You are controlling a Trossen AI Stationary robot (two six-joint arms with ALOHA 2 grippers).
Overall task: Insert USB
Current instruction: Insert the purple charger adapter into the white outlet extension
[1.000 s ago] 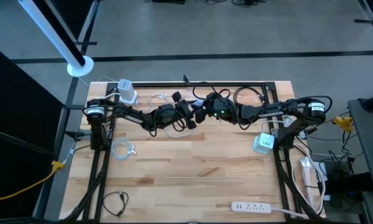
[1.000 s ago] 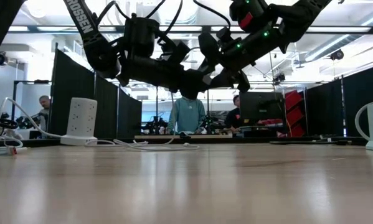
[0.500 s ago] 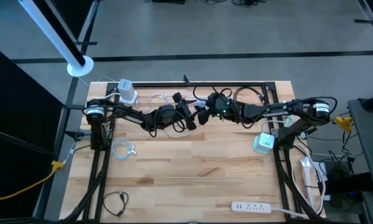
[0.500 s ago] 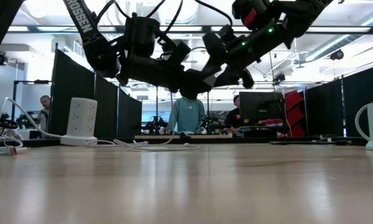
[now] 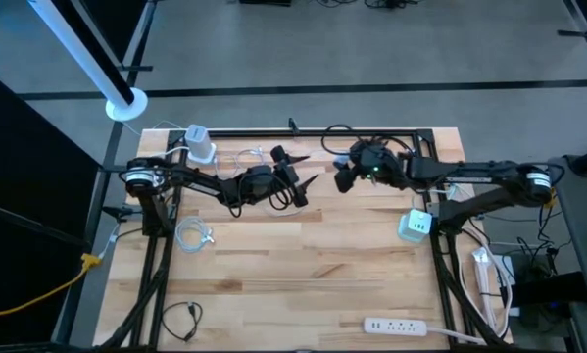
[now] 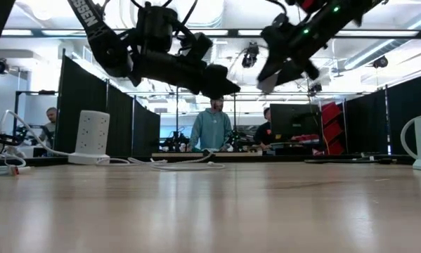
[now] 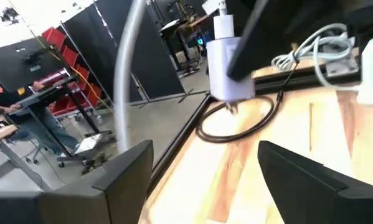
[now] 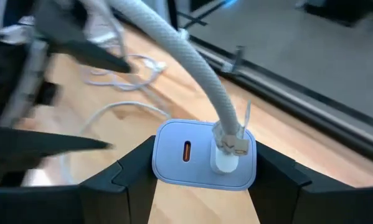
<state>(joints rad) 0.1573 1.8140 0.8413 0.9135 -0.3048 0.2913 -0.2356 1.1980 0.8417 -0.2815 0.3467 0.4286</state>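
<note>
A pale blue charger block (image 8: 192, 152) has an empty slot (image 8: 186, 151) on its face. Beside the slot a white USB plug (image 8: 226, 152) sits in it, on a grey braided cable (image 8: 186, 62). My right gripper (image 8: 202, 158) is shut on the block, high over the table's far middle (image 5: 344, 176). My left gripper (image 7: 205, 168) stands open with nothing between its fingers, a little to the left of it (image 5: 298, 175). The left wrist view shows the block (image 7: 226, 74) farther off with the cable (image 7: 127, 68) arcing away from it. My right gripper pinches the charger block by its two opposite side faces (image 8: 158, 163), one finger (image 8: 133, 177) on each side. The face with the ports is turned back toward the wrist. The block is lifted clear of the table, and the plugged cable runs up and away from it.
A white power tower (image 5: 200, 145) stands at the far left with white cables (image 5: 193, 235) in front of it. A second pale charger (image 5: 415, 226) sits at the right, a power strip (image 5: 401, 325) near the front edge, a black cable (image 5: 180, 319) front left. People stand beyond the table.
My left gripper has opened and stands apart from the block it was close against. My right gripper has drawn away toward the table's right edge and up, tipping and carrying the charger block with the cable still plugged in.
</note>
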